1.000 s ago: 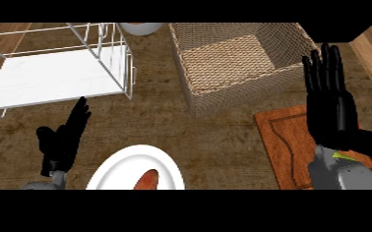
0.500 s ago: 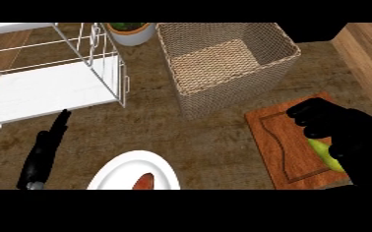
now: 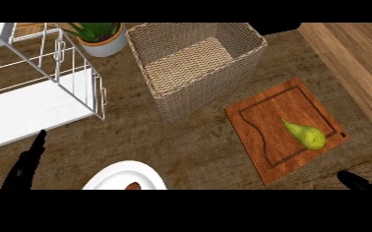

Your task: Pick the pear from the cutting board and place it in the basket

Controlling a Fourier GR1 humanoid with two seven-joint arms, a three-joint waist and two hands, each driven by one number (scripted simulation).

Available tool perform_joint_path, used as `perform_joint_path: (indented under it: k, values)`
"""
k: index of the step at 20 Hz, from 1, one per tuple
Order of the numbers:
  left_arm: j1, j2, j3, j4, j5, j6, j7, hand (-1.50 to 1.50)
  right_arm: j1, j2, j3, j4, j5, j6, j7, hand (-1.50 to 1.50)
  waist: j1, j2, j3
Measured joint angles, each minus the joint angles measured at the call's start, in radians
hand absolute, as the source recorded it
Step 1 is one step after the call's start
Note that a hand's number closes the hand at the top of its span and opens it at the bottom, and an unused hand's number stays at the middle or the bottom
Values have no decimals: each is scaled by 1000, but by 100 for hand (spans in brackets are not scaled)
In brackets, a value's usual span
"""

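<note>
On the counter [image 3: 203, 147], toward its right edge, a reddish wooden cutting board [image 3: 265, 123] lies turned at an angle, and the green pear [image 3: 306, 134] rests on its side inside the board's routed groove, close to the board's right corner, stem end pointing up and to the left. Nothing touches the fruit. Just beyond the board's far left corner stands the woven basket [image 3: 174, 96], tall-walled and open at the top, near the middle of the counter's far edge; the pear lies apart from it, outside its walls. At the counter's near left corner the robot's left hand [image 3: 24, 165] shows edge-on, its fingers straight and held together, pointing up the view, touching nothing. At the near right corner only a dark tip of the right hand [image 3: 354, 180] enters the view, below the board's right corner and clear of the pear; whether its fingers are spread or curled cannot be told. A white wire rack [image 3: 69, 73] over a white tray occupies the far left of the counter, with a potted plant [image 3: 100, 37] in a grey pot between the rack and the basket, along the far edge. A white plate [image 3: 120, 177] sits at the near edge, left of centre, carrying a reddish-brown item that is cut off by the view's lower edge.
</note>
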Motion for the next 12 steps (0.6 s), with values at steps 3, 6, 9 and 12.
perform_joint_path:
  k: [3,6,9,12]
  values:
    - [6,3,1,-23,-4,9,7,0,163,-42,-79,-10,91,8,-40,-150,8,12,-4]
    - [6,9,-1,-35,-4,6,26,0,315,-107,-128,-8,196,47,-116,-150,28,21,-8]
    - [-20,7,-11,-39,-15,10,54,0,464,-121,-177,-17,266,55,-229,-150,46,26,-10]
    - [-51,9,-23,-48,-27,4,81,0,609,-73,-226,-15,311,24,-345,-150,78,31,-11]
